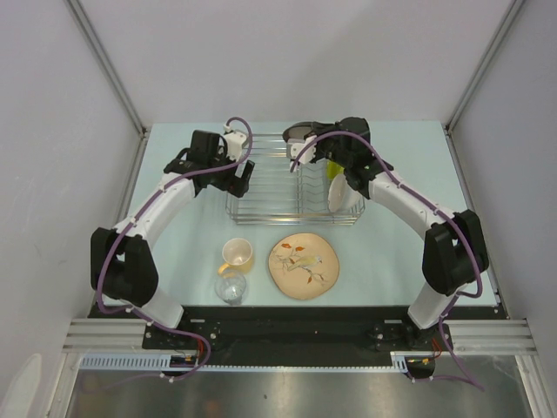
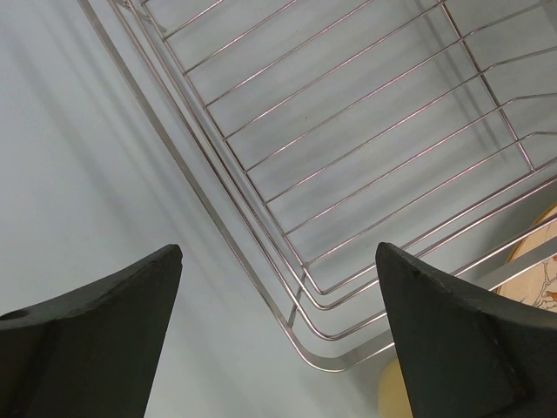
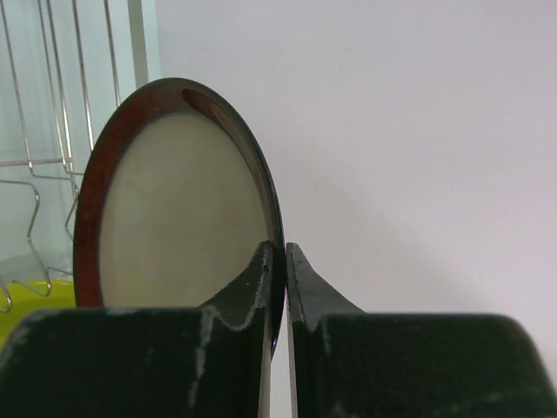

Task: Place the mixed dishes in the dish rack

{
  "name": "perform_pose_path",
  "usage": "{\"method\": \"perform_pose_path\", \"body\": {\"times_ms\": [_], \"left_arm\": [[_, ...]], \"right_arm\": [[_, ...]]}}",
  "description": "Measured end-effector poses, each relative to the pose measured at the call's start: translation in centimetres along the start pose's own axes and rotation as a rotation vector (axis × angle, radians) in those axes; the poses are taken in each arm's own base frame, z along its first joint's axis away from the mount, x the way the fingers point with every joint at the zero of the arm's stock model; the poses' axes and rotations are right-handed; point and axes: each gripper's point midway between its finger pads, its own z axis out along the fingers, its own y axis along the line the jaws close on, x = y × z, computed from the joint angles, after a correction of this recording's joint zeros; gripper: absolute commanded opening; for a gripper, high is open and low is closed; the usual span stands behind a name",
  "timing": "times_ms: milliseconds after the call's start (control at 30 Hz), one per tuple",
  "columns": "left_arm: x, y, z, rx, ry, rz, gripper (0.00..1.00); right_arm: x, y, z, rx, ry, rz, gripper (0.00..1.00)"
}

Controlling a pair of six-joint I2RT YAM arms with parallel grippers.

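Note:
The silver wire dish rack stands mid-table. A white bowl and a lime-green bowl stand on edge in its right end. My right gripper is shut on the rim of the dark red-brown dish, held upright above the rack's far side. My left gripper hangs open over the rack's near-left corner, nothing between its fingers. On the table in front of the rack lie the beige patterned plate, the cream-yellow mug and the clear glass.
White walls and metal posts close in the table at the back and sides. The arm bases sit on a black rail at the near edge. The left wrist view catches an edge of the plate and of the mug.

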Motion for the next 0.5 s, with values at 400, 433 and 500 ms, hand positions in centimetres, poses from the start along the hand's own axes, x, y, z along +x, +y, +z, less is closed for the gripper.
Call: {"method": "perform_pose_path", "body": {"times_ms": [400,433,500], "left_arm": [[0.0,0.0,0.0,-0.004,0.001,-0.008,0.98],[0.0,0.0,0.0,-0.004,0.002,-0.008,0.99],[0.1,0.0,0.0,-0.003,0.002,-0.008,0.99]], "right_arm": [[-0.3,0.9,0.0,-0.029,-0.032,0.008,0.00],[-0.3,1.0,0.0,-0.031,-0.034,0.008,0.00],[-0.3,1.0,0.0,-0.032,-0.035,0.008,0.00]]}}
